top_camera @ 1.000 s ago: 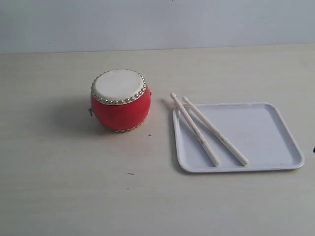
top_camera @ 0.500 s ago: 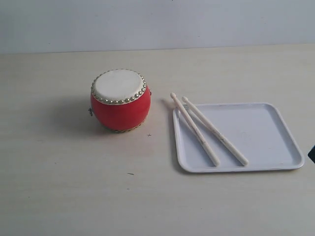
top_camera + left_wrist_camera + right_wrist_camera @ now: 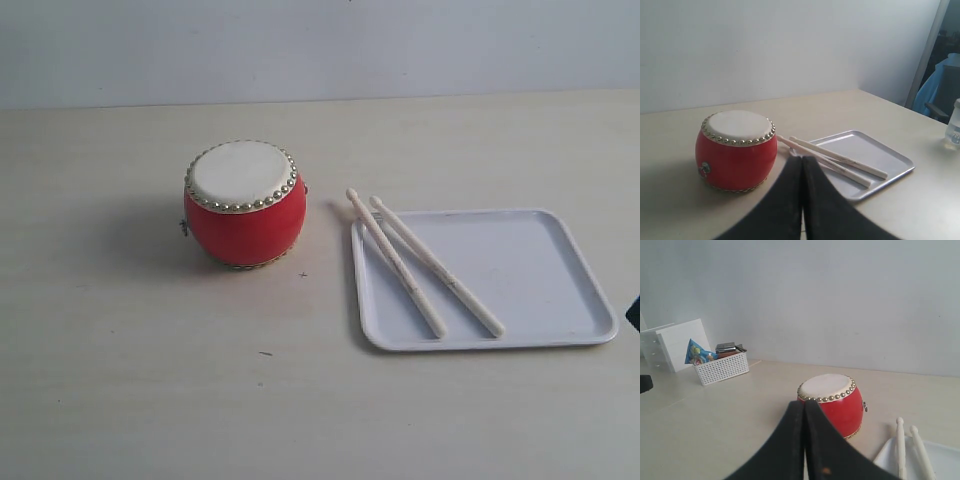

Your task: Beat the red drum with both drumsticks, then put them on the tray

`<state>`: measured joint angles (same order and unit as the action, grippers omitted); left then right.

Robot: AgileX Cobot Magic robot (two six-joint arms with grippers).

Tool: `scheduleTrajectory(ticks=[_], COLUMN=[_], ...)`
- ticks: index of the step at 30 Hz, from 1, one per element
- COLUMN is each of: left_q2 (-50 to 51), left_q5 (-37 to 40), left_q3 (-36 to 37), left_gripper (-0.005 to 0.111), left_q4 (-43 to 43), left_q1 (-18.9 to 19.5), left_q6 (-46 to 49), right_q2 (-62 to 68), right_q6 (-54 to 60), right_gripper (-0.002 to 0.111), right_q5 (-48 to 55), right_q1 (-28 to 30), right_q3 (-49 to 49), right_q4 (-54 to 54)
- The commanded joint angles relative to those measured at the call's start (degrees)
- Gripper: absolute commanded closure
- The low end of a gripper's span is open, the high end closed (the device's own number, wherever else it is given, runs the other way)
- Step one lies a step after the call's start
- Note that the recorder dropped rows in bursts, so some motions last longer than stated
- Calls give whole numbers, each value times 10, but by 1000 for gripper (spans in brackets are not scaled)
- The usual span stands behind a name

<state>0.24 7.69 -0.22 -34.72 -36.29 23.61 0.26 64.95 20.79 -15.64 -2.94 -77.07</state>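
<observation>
While the exterior view showed only a black tip of one of my hands at its right edge, each wrist view showed its own: my left gripper (image 3: 802, 167) and my right gripper (image 3: 804, 410) both had their black jaws pressed together on nothing. The red drum (image 3: 243, 203) stood upright on the table (image 3: 120, 380); just beside it lay the tray (image 3: 560, 250), with the drumsticks (image 3: 397, 262) side by side on the part nearest the drum, tips poking past the rim. Only the right wrist view caught a white basket (image 3: 722, 367) well beyond the drum, and only the left a clear bottle (image 3: 954, 125) far from it.
</observation>
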Motion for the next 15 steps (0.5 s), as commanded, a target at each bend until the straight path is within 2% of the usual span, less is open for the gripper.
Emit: scheduleTrajectory(ticks=[1, 4, 8, 10, 15], left_q2=[-2, -2, -2, -2, -2], left_q5=[3, 6, 21, 27, 31], left_q3=[2, 2, 2, 2, 2], left_gripper=[107, 107, 107, 107, 107], left_q4=[1, 49, 222, 264, 280], left_q1=[-2, -2, -2, -2, -2], left_q6=[0, -53, -262, -338, -364], right_q2=[-3, -3, -3, -3, -3], right_q6=[-1, -1, -1, -1, -1], right_gripper=[108, 108, 108, 108, 108], right_q5=[-1, -1, -1, -1, -1], right_q1=[0, 0, 0, 0, 0], right_q3=[2, 2, 2, 2, 2], right_q4=[1, 1, 1, 1, 1])
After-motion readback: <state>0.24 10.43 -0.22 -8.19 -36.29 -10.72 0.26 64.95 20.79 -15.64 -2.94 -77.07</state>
